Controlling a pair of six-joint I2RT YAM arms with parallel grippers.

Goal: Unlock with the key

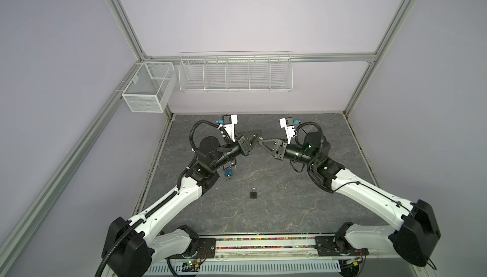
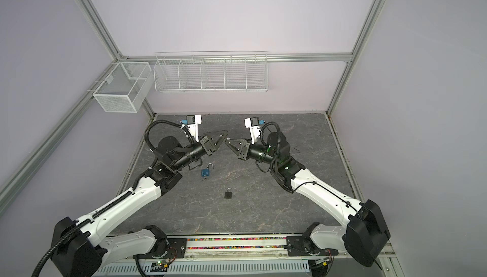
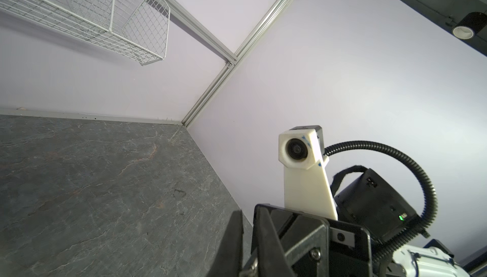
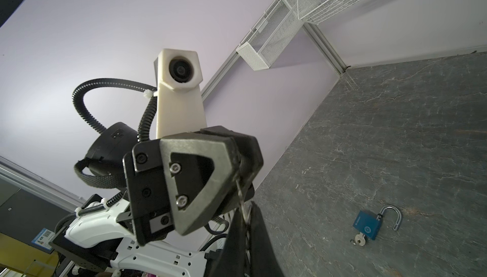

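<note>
Tabletop [image 4: 395,130] matt grey stone-look, blue padlock [image 4: 367,227] smooth painted body w/ shiny metal shackle, black padlock [image 1: 253,195] matt, held key [image 4: 242,204] bright bare metal, wire baskets [image 1: 235,74] white-coated metal.

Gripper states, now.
Left gripper: closed on the key.
Right gripper: closed on the same key.

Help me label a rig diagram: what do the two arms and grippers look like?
Both arms, left arm and right arm, have white shells with black joints and black ribbed cable conduit. The left gripper and right gripper have black triangular open-frame fingers with silver screws. Each wrist carries a white camera mount; green lights glow on the right arm.
</note>
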